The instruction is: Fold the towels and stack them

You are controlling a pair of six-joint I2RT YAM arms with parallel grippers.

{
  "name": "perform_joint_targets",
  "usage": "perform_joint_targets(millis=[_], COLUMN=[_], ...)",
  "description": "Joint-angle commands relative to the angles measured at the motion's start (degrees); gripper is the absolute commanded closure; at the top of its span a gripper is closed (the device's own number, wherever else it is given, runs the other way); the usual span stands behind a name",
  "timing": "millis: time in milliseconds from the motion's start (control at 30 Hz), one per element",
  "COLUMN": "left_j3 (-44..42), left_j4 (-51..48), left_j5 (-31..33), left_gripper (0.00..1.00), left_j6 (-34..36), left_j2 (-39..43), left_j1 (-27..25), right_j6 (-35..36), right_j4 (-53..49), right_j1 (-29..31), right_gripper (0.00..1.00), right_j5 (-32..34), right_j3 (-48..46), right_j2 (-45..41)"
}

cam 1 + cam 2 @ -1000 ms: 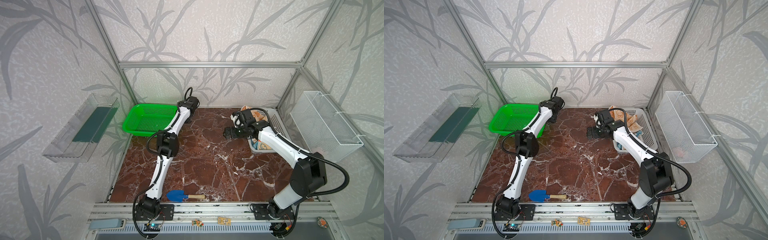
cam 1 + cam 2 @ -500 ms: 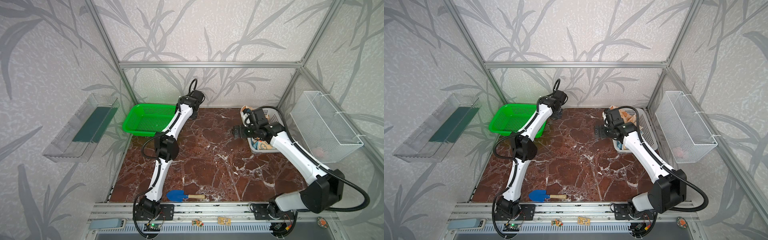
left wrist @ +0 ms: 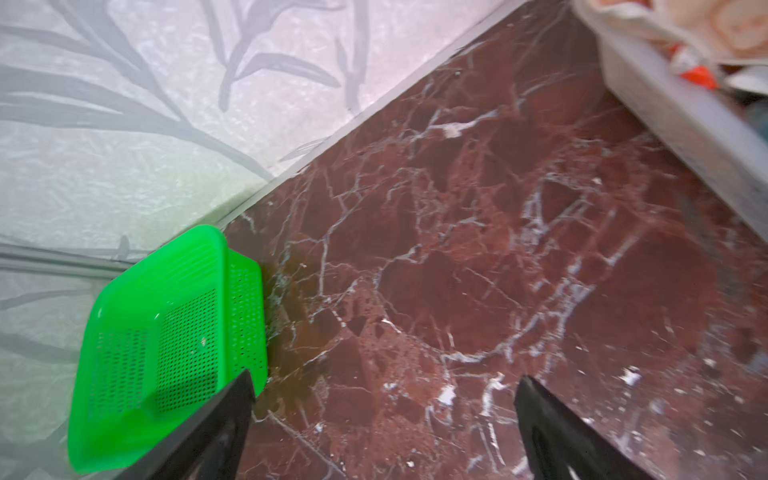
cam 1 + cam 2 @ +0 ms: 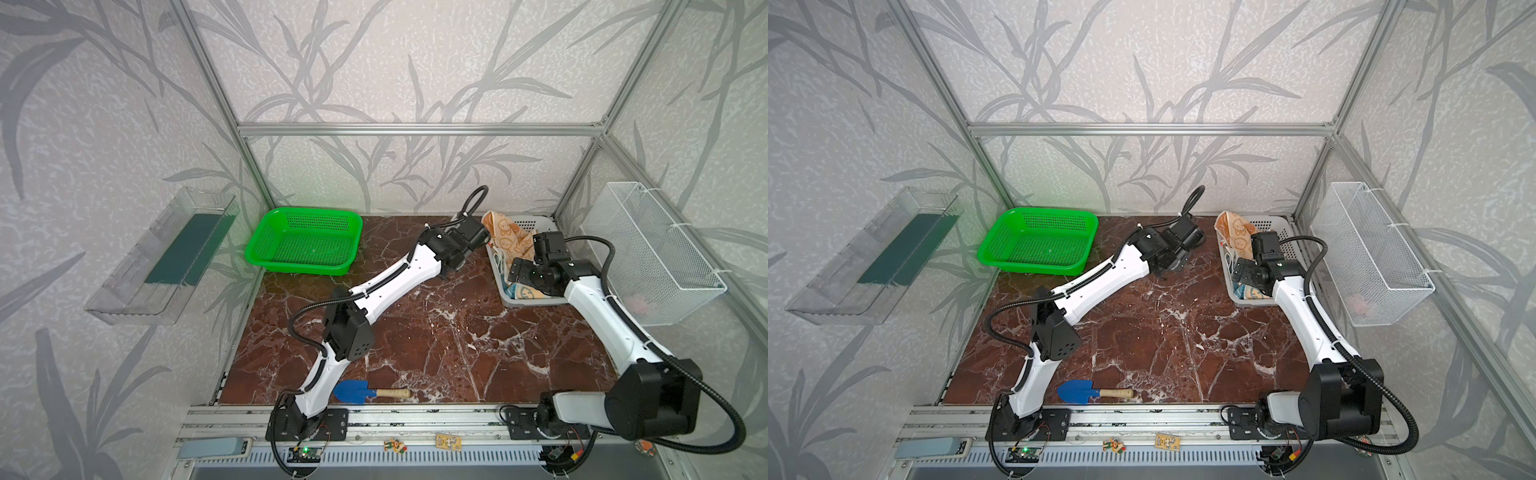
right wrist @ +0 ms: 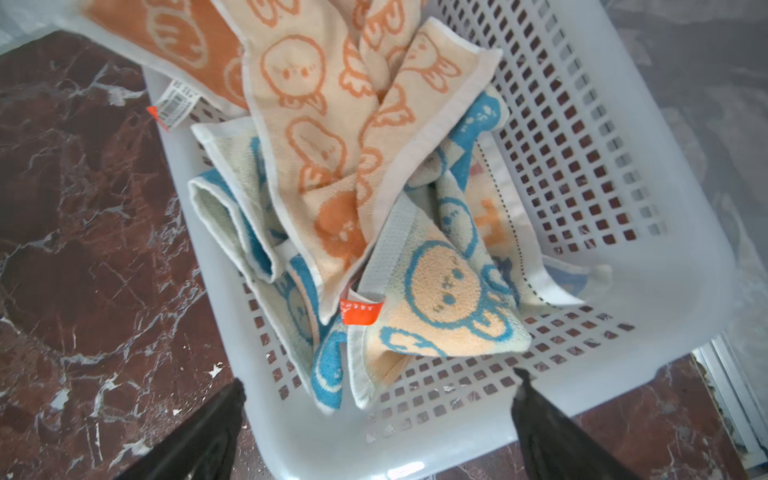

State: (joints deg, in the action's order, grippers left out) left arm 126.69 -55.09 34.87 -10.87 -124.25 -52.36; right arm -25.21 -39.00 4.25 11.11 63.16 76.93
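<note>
The towels lie crumpled in a pale grey slotted basket (image 5: 665, 249) at the back right of the marble table. The cream towel with orange bunnies (image 5: 316, 124) lies on top and drapes over the basket's far corner (image 4: 505, 237) (image 4: 1235, 228). Under it is the cream towel with blue bunnies (image 5: 444, 291) (image 4: 525, 293). A patch with orange lettering (image 5: 488, 224) peeks out from beneath. My right gripper (image 5: 379, 377) (image 4: 519, 274) hovers open over the basket's near end, empty. My left gripper (image 3: 384, 376) (image 4: 473, 239) is open and empty above bare marble, just left of the basket.
A green plastic basket (image 4: 305, 245) (image 3: 174, 345) stands at the back left. A blue trowel with a wooden handle (image 4: 353, 391) lies near the front edge. A white wire basket (image 4: 648, 253) hangs on the right wall, a clear tray (image 4: 166, 257) on the left wall.
My left arm has swung right from beside the green basket toward the grey basket. My right gripper has moved right, from over the marble to over the basket.
</note>
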Motion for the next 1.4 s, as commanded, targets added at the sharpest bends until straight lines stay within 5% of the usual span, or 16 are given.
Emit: perform_joint_targets(millis=[0,200,500,700,900,1200,1367], left_j3=[-8.07,-22.95,-28.26,-31.33,-42.88,-43.91,-43.72], left_j4=[9.07,22.96,30.42,37.2,54.48,51.34,49.73], left_j5=[-1.05,0.74,-2.31,-5.96,1.21,-0.5,-1.8], left_gripper=[0.01,0.01,0.01,0.01,0.01,0.01,0.01], left_j6=[1.03,4.78,4.19,4.33,13.46,11.08,10.37], left_j2=[5.88,12.79,15.53,16.86,19.83,21.55,21.24], left_j1=[-0.86,-5.15,-7.27,-7.78,-10.65,-11.2,-11.21], right_j6=[-3.55,-3.65,-5.03,-5.0,-5.38,-4.93,-4.41], right_j4=[2.28,4.57,6.02,5.11,6.55,8.58,8.85], right_j1=[-1.06,-3.19,-4.24,-4.34,-4.81,-5.13,-5.22], right_gripper=[0.01,0.03,0.18,0.42,0.72,0.98,0.96], right_j5=[2.29,1.77,-1.23,-2.46,-4.77,-7.01,-8.16], right_j3=[-1.68,-1.66,-0.3,1.29,0.33,-1.77,-2.17], right_j2=[1.21,5.49,11.05,12.1,12.07,10.32,9.3])
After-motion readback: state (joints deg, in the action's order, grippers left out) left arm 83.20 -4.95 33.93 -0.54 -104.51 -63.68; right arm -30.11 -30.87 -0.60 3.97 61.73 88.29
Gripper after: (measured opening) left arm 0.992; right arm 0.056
